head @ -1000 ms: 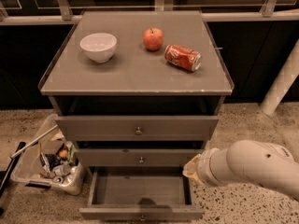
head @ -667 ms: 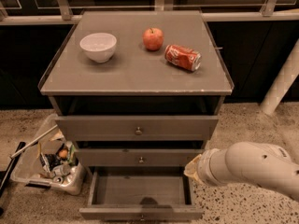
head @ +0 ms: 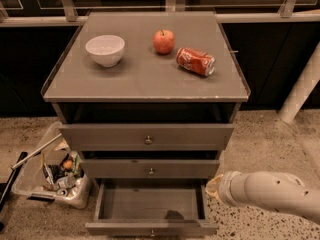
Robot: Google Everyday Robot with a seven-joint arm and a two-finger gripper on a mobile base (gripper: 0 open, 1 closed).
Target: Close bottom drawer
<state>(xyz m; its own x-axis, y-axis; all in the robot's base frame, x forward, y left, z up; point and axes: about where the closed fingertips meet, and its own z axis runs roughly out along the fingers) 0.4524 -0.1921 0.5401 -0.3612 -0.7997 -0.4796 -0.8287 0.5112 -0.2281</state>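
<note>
sitting pulled well out at the foot of the cabinet (head: 145, 86): bottom drawer (head: 150, 203), box interior showing, narrow front at the lower edge of view. above it, middle drawer (head: 150, 169) and top drawer (head: 147, 135), each out a little. hanging just beside the bottom drawer's right wall: gripper (head: 214, 186), on a pale arm (head: 270, 191) reaching in from the right; how far open, cannot tell. on top: bowl (head: 105, 49), apple (head: 164, 41), can (head: 195, 61) on its side. left on the floor: bin (head: 50, 181) of trash.
</note>
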